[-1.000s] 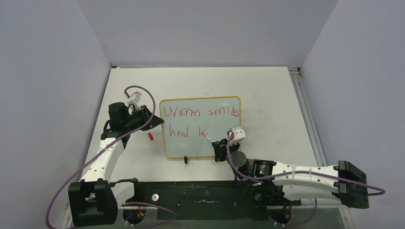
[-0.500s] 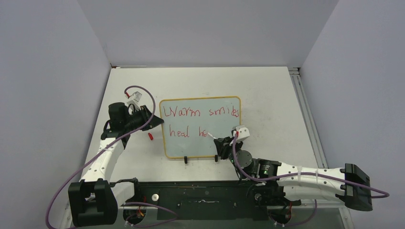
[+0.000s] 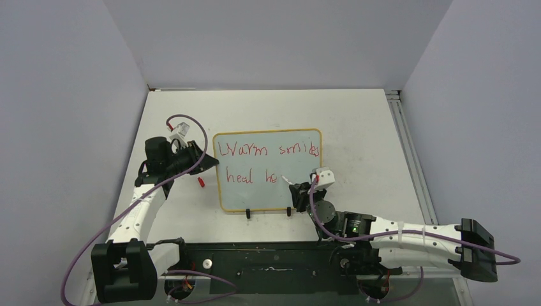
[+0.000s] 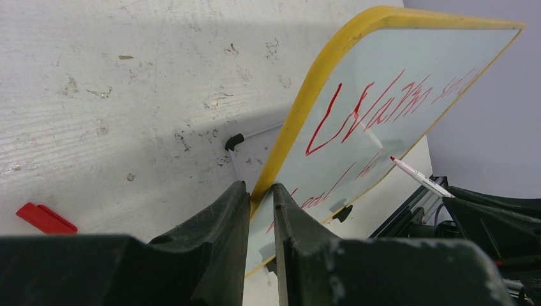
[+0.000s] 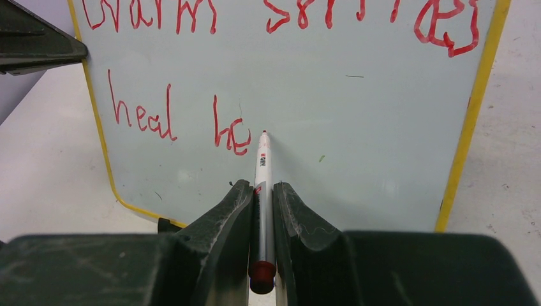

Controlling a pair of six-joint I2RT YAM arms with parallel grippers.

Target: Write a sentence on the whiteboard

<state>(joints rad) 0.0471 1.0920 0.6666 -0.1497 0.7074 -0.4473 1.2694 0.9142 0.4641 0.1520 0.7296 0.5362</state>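
Robotics lab test cell, bare lavender-grey walls (image 3: 274, 44) boxing in a scuffed white table (image 3: 363, 127), black mounting rail (image 3: 274, 262)

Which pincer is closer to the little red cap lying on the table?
Left. The left pincer grips the whiteboard edge beside the red cap; the right pincer holds a marker across the board.

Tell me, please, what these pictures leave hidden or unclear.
- Right wrist view: the top of the sentence is cut off by the picture's upper edge.
- Left wrist view: the left gripper hides the whiteboard edge it clamps and most of the second line.
- Top view: the small red piece is too small to identify.
- Any view: whether the marker tip touches the board.
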